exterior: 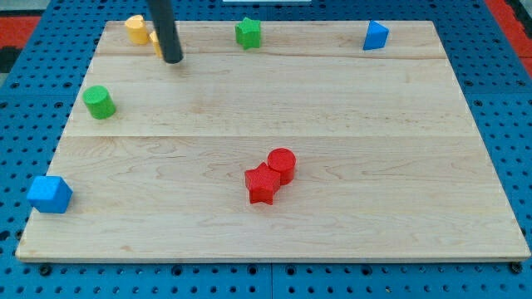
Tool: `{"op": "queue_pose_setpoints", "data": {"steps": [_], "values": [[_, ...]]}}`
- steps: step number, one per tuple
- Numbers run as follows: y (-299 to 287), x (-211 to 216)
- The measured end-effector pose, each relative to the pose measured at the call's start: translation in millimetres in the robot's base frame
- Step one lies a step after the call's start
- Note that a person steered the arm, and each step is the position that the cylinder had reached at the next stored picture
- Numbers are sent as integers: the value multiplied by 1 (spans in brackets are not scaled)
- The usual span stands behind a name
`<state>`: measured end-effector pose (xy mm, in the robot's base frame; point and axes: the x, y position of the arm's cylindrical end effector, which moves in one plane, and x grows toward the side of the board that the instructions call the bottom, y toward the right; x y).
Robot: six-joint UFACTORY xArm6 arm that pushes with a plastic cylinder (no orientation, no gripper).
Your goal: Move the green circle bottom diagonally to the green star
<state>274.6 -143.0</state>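
Tip position first: my tip (172,60) sits near the view's top-left of the wooden board (274,216), bare rod end on the wood, pushing nothing that I can see. A yellow block (136,28) lies just to its upper left; a second yellow piece (155,41) is partly hidden behind the rod, and I cannot tell whether the rod touches it.

Green circle (99,101) rests toward the view's left edge, below and to the left of my tip, clearly apart from it. Green star (248,32) sits at the view's top, right of my tip, close to the board's far edge.

Key relation: the circle lies down-left of the tip, while its goal spot, diagonally below the star, lies to the circle's right and slightly up. So the tip is on the wrong side. My judgement: I would need to bring the tip round to the circle's left side, then push rightward across the open wood.

Other blocks, all well away from that path: blue block (375,36) at top right, blue block (49,193) at bottom left, red star (262,184) touching red circle (282,164) near bottom centre.

Risk as I see it: an off-centre contact could let the circle slip sideways.
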Motion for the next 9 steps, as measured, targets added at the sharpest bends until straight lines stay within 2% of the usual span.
{"op": "queue_pose_setpoints", "data": {"steps": [1, 2, 3, 4, 5, 6, 7, 8, 9], "values": [[-2, -13], [-43, -13], [-55, 9], [-120, 40], [-138, 89], [-123, 126], [-85, 124], [-66, 147], [-42, 143]]}}
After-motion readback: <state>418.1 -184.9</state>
